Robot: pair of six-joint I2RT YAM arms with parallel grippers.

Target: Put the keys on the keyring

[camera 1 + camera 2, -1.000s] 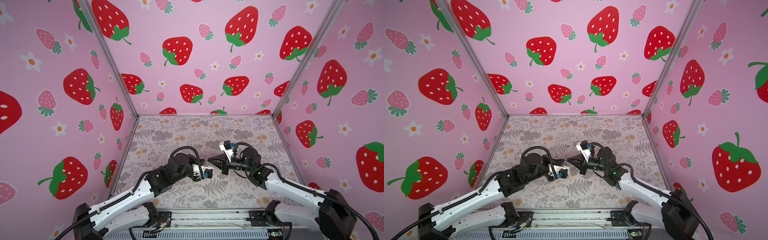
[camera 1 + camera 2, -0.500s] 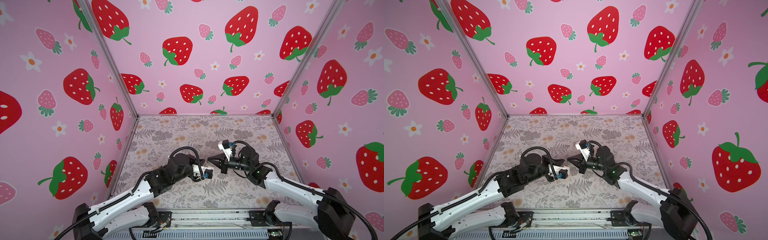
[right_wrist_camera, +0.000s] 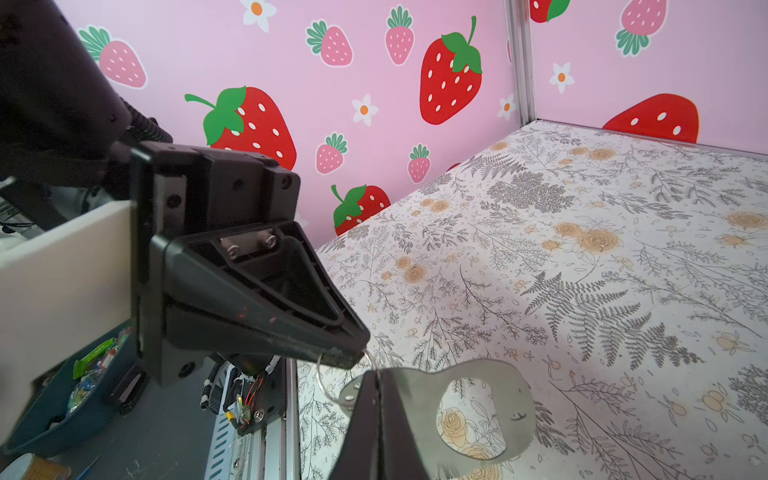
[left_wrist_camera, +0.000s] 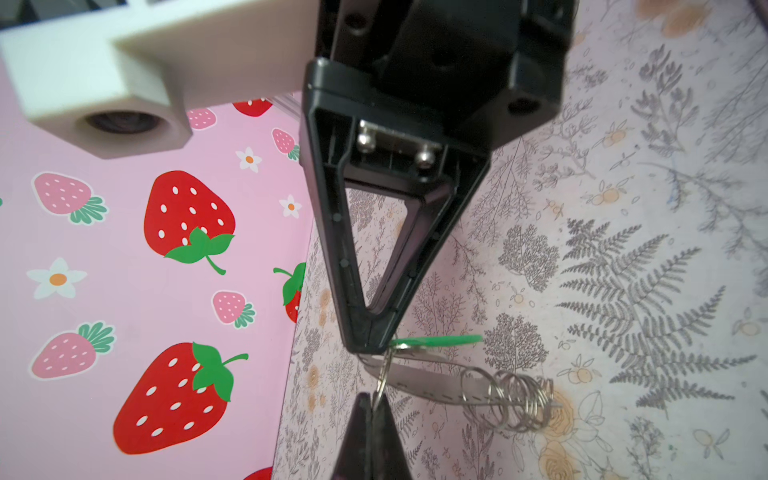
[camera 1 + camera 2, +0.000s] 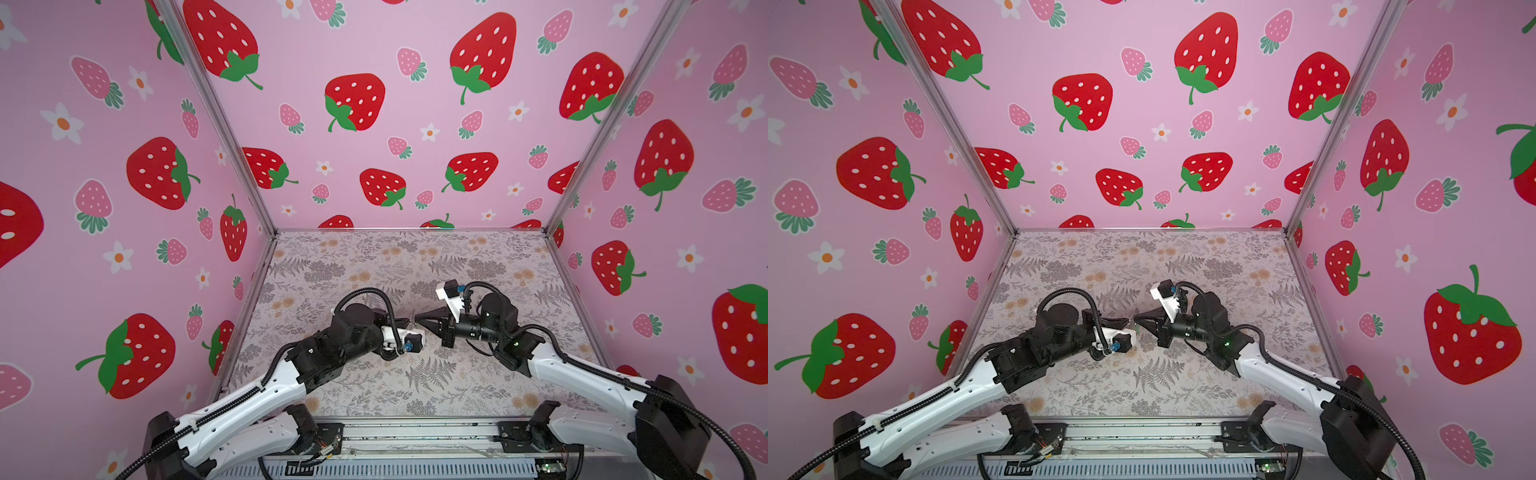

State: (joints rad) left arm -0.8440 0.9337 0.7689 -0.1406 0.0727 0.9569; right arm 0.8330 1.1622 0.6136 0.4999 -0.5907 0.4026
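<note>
Both grippers meet tip to tip above the middle of the floral table. In the right wrist view my right gripper is shut on the keyring, a grey flat strap with a wide opening. Its row of metal rings hangs off the far end in the left wrist view. My left gripper is shut on a thin metal ring that reaches up to the right gripper. A green tag shows edge-on beside that ring. I cannot make out the keys themselves. In both top views the left gripper and right gripper almost touch.
Pink strawberry walls close in the table on three sides, with metal posts at the corners. A metal rail runs along the front edge. Outside the enclosure, a dark bin with small items shows in the right wrist view.
The right arm's wrist has edged slightly to the left. Both grippers stay shut, tip to tip, in about the same place.
</note>
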